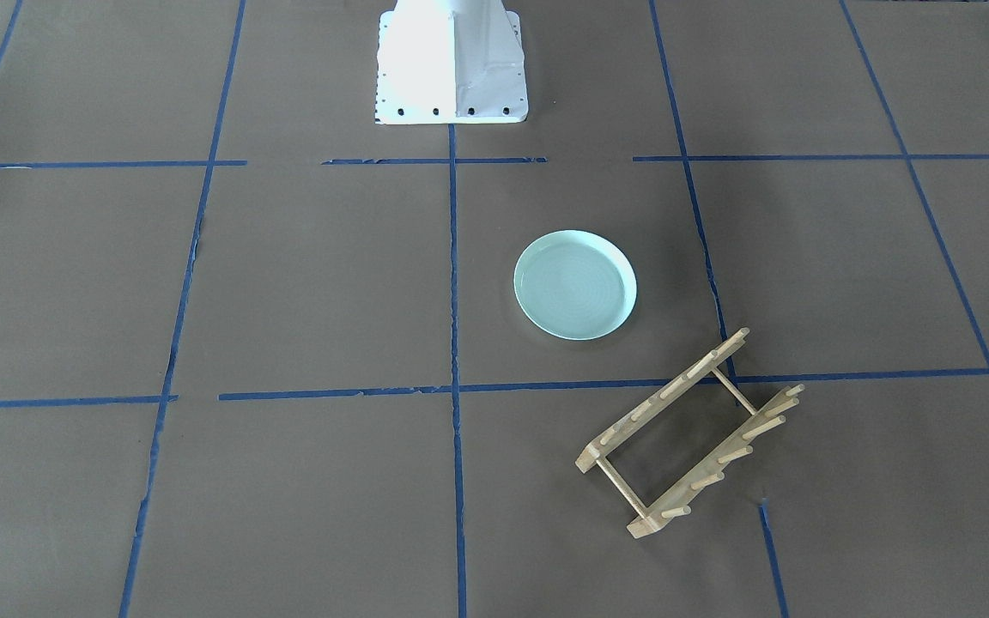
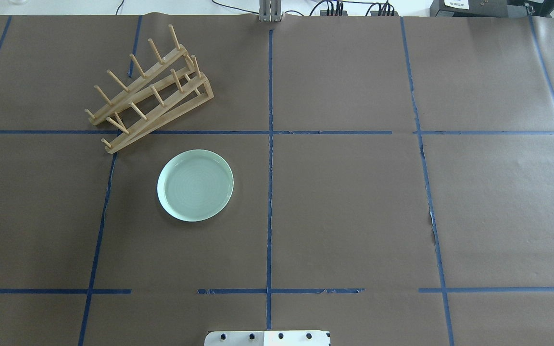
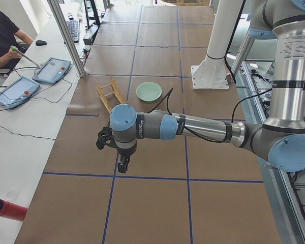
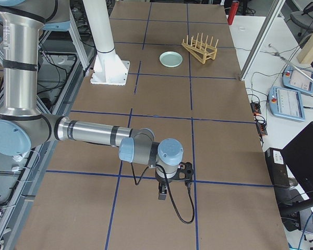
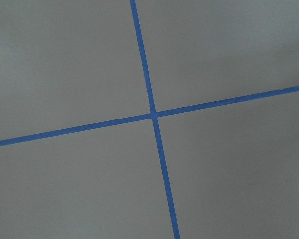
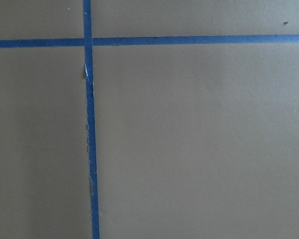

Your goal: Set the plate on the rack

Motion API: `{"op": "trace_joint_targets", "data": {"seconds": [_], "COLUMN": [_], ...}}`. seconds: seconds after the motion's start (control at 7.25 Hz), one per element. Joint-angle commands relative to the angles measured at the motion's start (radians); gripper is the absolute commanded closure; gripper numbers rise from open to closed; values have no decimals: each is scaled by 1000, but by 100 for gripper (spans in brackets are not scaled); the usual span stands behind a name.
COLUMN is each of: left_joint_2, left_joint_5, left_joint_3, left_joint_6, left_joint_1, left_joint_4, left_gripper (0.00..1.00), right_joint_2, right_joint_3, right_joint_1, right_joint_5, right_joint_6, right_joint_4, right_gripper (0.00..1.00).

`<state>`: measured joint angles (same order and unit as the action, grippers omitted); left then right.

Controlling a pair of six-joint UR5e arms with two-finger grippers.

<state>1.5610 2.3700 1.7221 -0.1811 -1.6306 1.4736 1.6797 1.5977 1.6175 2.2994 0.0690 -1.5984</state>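
Note:
The pale mint-green plate [image 1: 575, 285] lies flat on the brown paper, empty, on my left half of the table [image 2: 195, 185]. The wooden rack [image 1: 690, 433] stands just beyond it, set at a slant, with nothing between its pegs [image 2: 149, 93]. Both also show far off in the side views: plate [image 3: 149, 91] [image 4: 171, 59], rack [image 3: 108, 91] [image 4: 200, 48]. My left gripper [image 3: 123, 165] hangs over the table's left end, far from both. My right gripper [image 4: 163, 195] hangs over the right end. I cannot tell whether either is open or shut. Both wrist views show only paper and blue tape.
The white robot pedestal [image 1: 450, 64] stands at the table's near middle edge [image 2: 267, 338]. Blue tape lines grid the brown paper. An aluminium post [image 3: 66, 35] and a side desk with two pendants [image 3: 51, 71] line the far edge. A red cylinder [image 3: 7, 209] stands there.

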Motion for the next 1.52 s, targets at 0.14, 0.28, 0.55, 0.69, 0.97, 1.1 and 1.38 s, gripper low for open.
{"op": "trace_joint_targets", "data": {"seconds": [0.14, 0.28, 0.55, 0.69, 0.97, 1.1, 1.38], "left_joint_2": [-1, -2, -25, -74, -81, -76, -28], "left_joint_5": [0, 11, 12, 17, 64, 74, 52], "left_joint_3": [7, 19, 34, 40, 46, 83, 216], "left_joint_6": [8, 9, 8, 2, 32, 166, 576], "left_joint_1": [2, -2, -5, -5, 8, 47, 261], "left_joint_4": [-24, -24, -3, 25, 148, 155, 163], "left_gripper": [0, 0, 0, 0, 0, 0, 0], "right_joint_2": [0, 1, 0, 0, 0, 0, 0], "right_joint_3": [1, 1, 1, -1, -1, 1, 1], "right_joint_1": [1, -1, -1, -1, 1, -1, 1], "right_joint_5": [0, 0, 0, 0, 0, 0, 0], "right_joint_6": [0, 0, 0, 0, 0, 0, 0], "right_joint_4": [0, 0, 0, 0, 0, 0, 0], "right_gripper": [0, 0, 0, 0, 0, 0, 0]}}
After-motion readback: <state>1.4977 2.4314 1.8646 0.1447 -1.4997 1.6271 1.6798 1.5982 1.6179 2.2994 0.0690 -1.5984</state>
